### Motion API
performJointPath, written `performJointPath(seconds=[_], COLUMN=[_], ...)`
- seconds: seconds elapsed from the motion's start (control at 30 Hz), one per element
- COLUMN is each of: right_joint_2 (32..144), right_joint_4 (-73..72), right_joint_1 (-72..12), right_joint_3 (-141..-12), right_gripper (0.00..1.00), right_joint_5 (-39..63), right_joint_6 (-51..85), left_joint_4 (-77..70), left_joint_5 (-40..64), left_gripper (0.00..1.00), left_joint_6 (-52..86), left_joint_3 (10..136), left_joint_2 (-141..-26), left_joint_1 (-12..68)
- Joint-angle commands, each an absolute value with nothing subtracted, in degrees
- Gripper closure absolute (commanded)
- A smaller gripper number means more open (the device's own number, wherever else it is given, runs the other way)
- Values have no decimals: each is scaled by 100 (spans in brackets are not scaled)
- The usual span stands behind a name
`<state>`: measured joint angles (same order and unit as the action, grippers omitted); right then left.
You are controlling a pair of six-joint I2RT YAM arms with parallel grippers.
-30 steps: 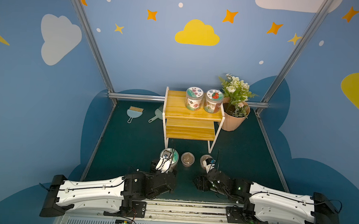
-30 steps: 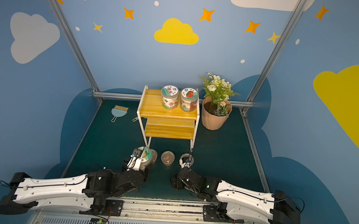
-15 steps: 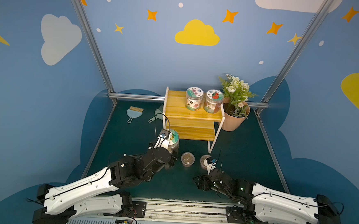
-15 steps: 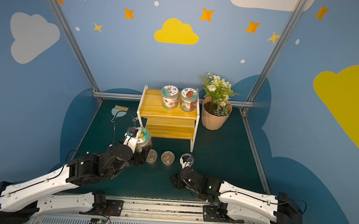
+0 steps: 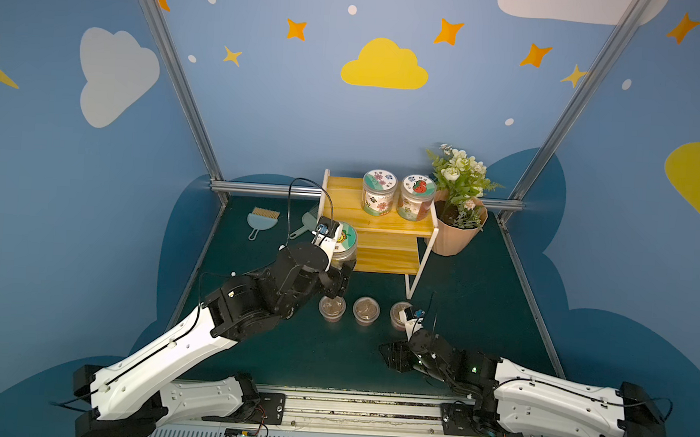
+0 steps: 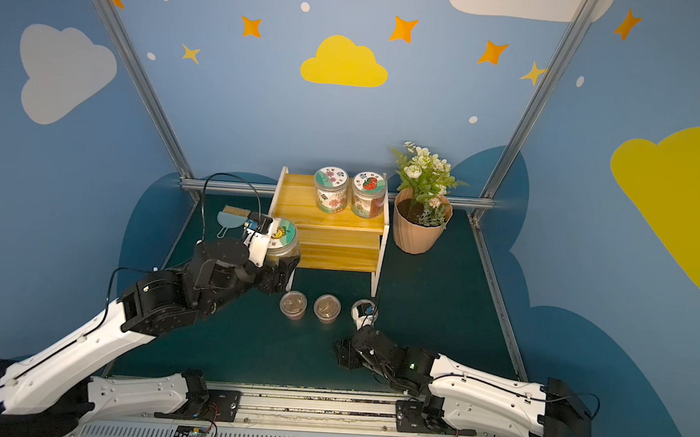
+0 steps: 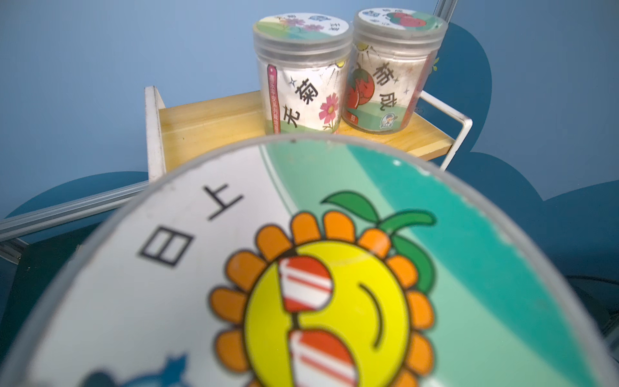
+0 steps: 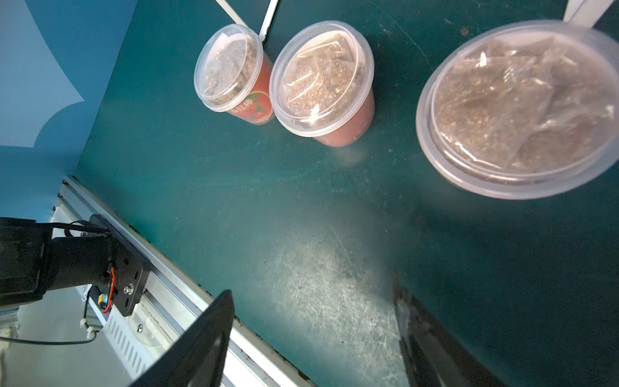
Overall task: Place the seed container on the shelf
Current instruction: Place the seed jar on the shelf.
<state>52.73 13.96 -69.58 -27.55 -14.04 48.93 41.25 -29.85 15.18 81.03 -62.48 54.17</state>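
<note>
The seed container (image 5: pixel 345 241), a clear jar with a sunflower lid, hangs above the table at the front left corner of the shelf (image 5: pixel 343 202). My left gripper (image 5: pixel 340 269) is shut on its body from below the lid. In the left wrist view the sunflower lid (image 7: pixel 301 268) fills the foreground and hides the fingers; the shelf's yellow top board (image 7: pixel 207 120) lies beyond it. Both top views show the jar (image 6: pixel 282 236) level with the lower tier of the shelf (image 6: pixel 295 203). My right gripper (image 5: pixel 390 355) (image 8: pixel 311 288) stands open and empty low over the table's front.
Two labelled jars (image 5: pixel 378 192) (image 5: pixel 415 196) occupy the right part of the shelf's top board. Three small lidded cups (image 5: pixel 331 308) (image 5: pixel 365 310) (image 5: pixel 399 312) stand in a row before the shelf. A flower pot (image 5: pixel 456 230) sits right of it, a brush (image 5: pixel 263 218) left.
My left arm has lifted the seed container off the table beside the cups and carried it up and back toward the shelf. The right arm has hardly moved.
</note>
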Motion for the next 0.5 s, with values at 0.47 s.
performJointPath(seconds=[0.47], right_joint_2=[5197], right_joint_4=[1547], right_joint_1=[-6912], right_joint_3=[-2888], right_gripper=[23], right_joint_5=[-1533], right_joint_6=[4793], left_joint_4=[4312], left_joint_5=[-1717], left_gripper=[28], left_joint_6=[1213], left_joint_3=[9501], left_joint_2=[-7282], left_joint_1=[4068])
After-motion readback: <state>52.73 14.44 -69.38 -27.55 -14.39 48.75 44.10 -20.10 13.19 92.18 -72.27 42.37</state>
